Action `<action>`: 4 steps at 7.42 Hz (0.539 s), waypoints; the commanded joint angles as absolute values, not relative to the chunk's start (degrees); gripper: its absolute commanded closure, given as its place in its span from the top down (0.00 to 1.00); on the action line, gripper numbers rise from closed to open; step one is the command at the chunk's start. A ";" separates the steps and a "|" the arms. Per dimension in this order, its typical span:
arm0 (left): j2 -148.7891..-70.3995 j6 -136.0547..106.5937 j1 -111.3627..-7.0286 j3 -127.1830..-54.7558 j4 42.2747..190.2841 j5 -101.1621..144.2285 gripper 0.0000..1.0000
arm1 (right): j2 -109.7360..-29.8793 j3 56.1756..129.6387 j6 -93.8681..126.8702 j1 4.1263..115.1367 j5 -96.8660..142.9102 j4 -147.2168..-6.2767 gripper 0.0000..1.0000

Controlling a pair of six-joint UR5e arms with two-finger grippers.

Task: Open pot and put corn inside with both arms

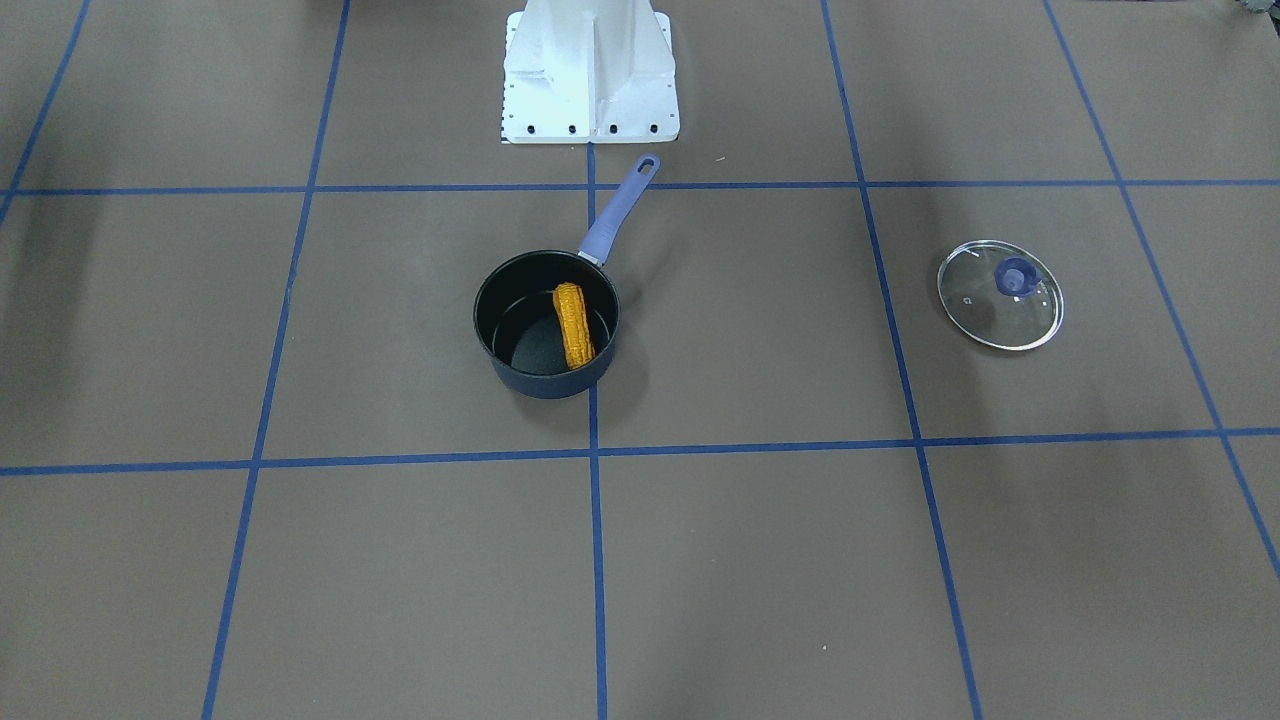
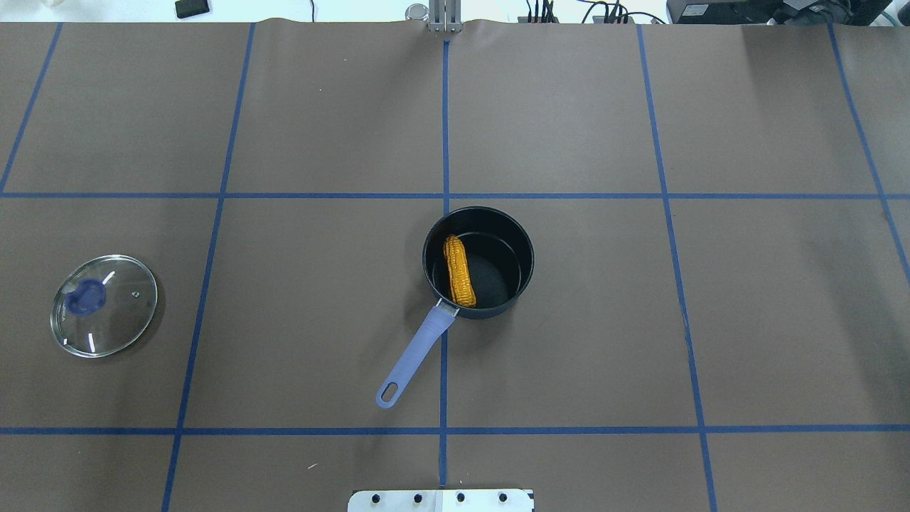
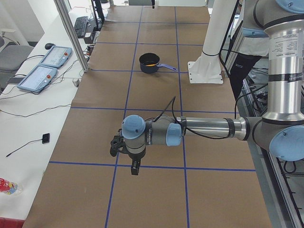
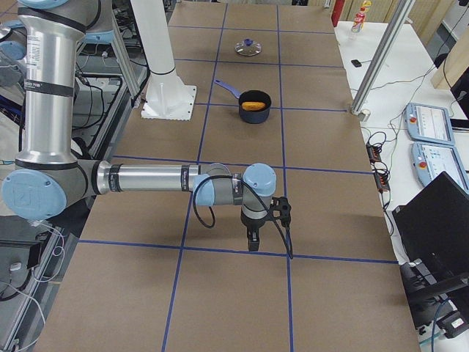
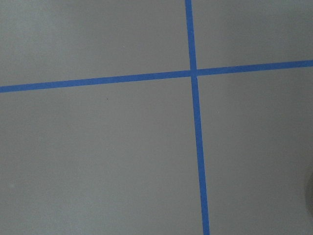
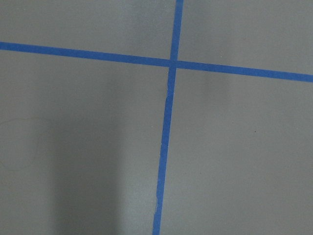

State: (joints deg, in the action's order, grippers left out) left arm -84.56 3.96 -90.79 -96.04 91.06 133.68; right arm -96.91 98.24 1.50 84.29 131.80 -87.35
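Orange-yellow corn [image 1: 573, 325] lying inside uncovered dark saucepan [image 1: 545, 385], glass lid [image 1: 1000, 294] well apart. Left gripper [image 3: 135, 167] and right gripper [image 4: 253, 240] hanging far from both, finger spread impossible to tell.

No readable text. Faint marks on glass lid [image 2: 117, 313] and print on left arm [image 3: 209, 127] wrist: too small to read.

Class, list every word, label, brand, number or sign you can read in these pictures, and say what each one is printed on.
No text here can be read outright.
Pale lettering on the left arm, near its wrist: too blurred to read.
Small marks on the glass lid: too small to read.
Label on the bottle at the table's far corner: too small to read.
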 commanded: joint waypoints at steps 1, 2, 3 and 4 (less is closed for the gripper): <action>-84.46 3.96 -90.79 -96.06 90.97 133.68 0.99 | -97.03 98.35 1.49 84.29 133.24 -87.36 1.00; -84.29 3.96 -90.79 -96.06 90.97 133.68 0.99 | -97.03 98.35 1.49 84.29 133.50 -87.36 1.00; -84.29 3.96 -90.79 -96.06 90.97 133.68 0.99 | -97.03 98.26 1.49 84.29 133.51 -87.36 1.00; -84.29 3.96 -90.79 -96.06 90.97 133.68 0.99 | -97.03 98.26 1.49 84.29 133.51 -87.36 1.00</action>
State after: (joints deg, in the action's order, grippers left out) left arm -84.32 3.96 -90.79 -96.06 90.97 133.68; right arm -97.03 98.31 1.50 84.29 133.43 -87.36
